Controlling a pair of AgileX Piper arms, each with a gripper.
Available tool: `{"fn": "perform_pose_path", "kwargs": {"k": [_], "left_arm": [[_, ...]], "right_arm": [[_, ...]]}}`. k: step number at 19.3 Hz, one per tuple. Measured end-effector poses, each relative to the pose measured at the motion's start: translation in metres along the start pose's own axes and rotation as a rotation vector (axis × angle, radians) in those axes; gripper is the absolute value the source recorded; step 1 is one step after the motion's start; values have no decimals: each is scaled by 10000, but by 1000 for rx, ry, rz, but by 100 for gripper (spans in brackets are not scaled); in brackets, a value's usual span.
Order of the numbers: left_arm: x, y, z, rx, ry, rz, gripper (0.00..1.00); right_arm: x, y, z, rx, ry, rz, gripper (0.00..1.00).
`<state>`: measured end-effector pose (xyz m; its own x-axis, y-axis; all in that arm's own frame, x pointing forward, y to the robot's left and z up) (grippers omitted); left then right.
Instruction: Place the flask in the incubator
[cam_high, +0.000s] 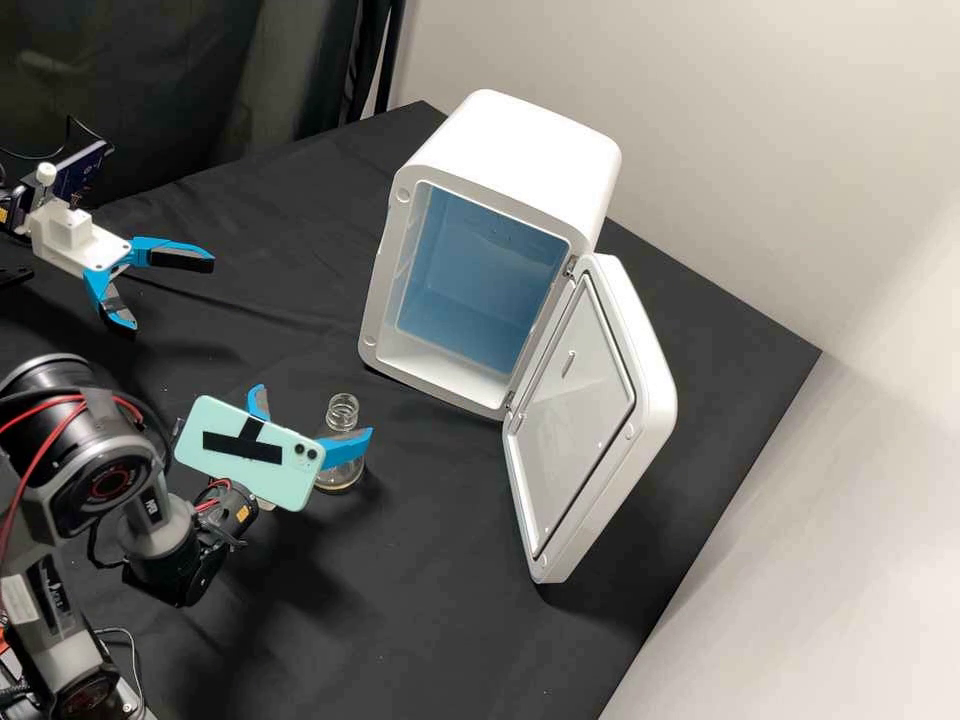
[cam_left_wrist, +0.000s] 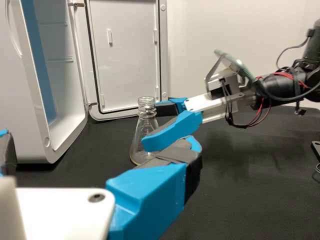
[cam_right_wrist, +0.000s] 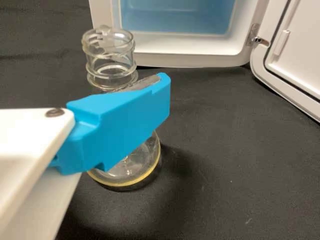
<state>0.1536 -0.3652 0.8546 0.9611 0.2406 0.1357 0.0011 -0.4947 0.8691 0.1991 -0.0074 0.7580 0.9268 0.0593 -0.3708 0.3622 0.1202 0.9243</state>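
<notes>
A clear glass conical flask (cam_high: 342, 410) (cam_left_wrist: 140, 142) (cam_right_wrist: 109, 55) stands upright on the black bench in front of the incubator. My right gripper (cam_high: 312, 416) (cam_left_wrist: 154, 124) is open and straddles it, one blue finger (cam_right_wrist: 120, 120) lying against its shoulder and the other standing off on the far side. The white incubator (cam_high: 520, 150) (cam_left_wrist: 59, 115) (cam_right_wrist: 180, 54) has a blue inside with nothing in it, and its door (cam_high: 590, 420) (cam_left_wrist: 125, 55) (cam_right_wrist: 295, 55) hangs wide open. My left gripper (cam_high: 170, 292) (cam_left_wrist: 100, 150) hovers open and holds nothing at the bench's far left.
A mint-green phone (cam_high: 250, 452) is taped on the right arm's wrist. The open door juts out toward the bench's right edge (cam_high: 700, 520). Black cloth lies bare between the flask and the incubator's opening.
</notes>
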Motion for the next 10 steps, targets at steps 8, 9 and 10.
{"fn": "perform_pose_path", "kwargs": {"k": [8,9,10], "left_arm": [[81,-164,130,-31,-82,-93,100],[98,-206,138,-39,-84,-115,100],[112,-246,144,-48,-86,-136,100]], "right_arm": [[111,-17,-3,-11,-13,4,100],[112,-16,-4,-15,-13,4,100],[112,-15,-3,-15,-13,5,100]]}}
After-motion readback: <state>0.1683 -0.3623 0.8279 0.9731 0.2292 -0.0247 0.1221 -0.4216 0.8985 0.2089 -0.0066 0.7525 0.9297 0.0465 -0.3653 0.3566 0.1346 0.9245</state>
